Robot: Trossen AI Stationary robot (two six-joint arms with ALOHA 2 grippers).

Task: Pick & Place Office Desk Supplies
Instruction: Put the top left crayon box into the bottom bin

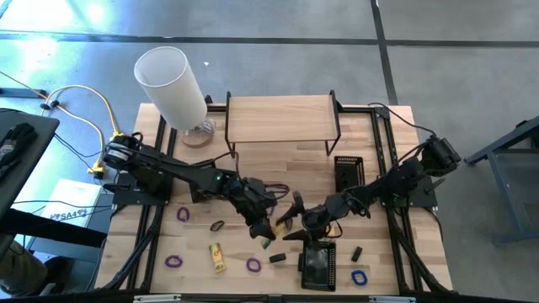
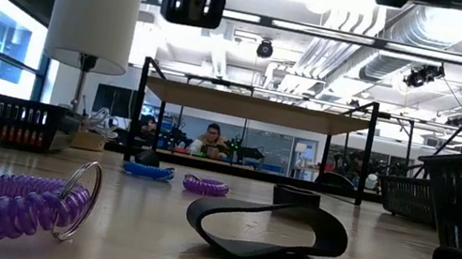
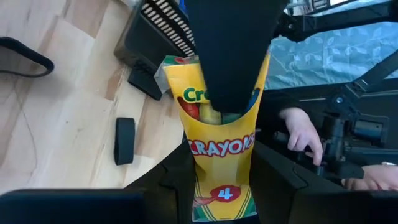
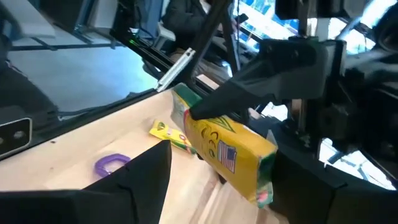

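A yellow crayon box (image 1: 274, 229) hangs above the table's middle, with my left gripper (image 1: 263, 220) shut on it. In the left wrist view the box (image 3: 221, 149) shows its printed face and crayon tips. My right gripper (image 1: 293, 220) faces it from the right and is open, one finger on each side of the box (image 4: 230, 149). On the wood lie a second yellow box (image 1: 218, 257), purple loops (image 1: 173, 262), a blue loop (image 1: 360, 277), a black band loop (image 2: 266, 226) and small black blocks (image 1: 278, 258). My left gripper pinches the crayon box between its two fingers, which lie across the box. The box's bottom end (image 3: 224, 194) sits between them. One finger (image 4: 249, 93) reaches toward the green bottom end. The box is lifted clear of the table, tilted. My right gripper: I cannot tell whether its fingers touch the box.
A tall white cylinder (image 1: 173, 84) and a wooden shelf (image 1: 282, 118) stand at the back. One black mesh tray (image 1: 349, 172) sits right of centre, another (image 1: 318, 263) near the front edge. A person's hand (image 3: 305, 140) shows beyond the table.
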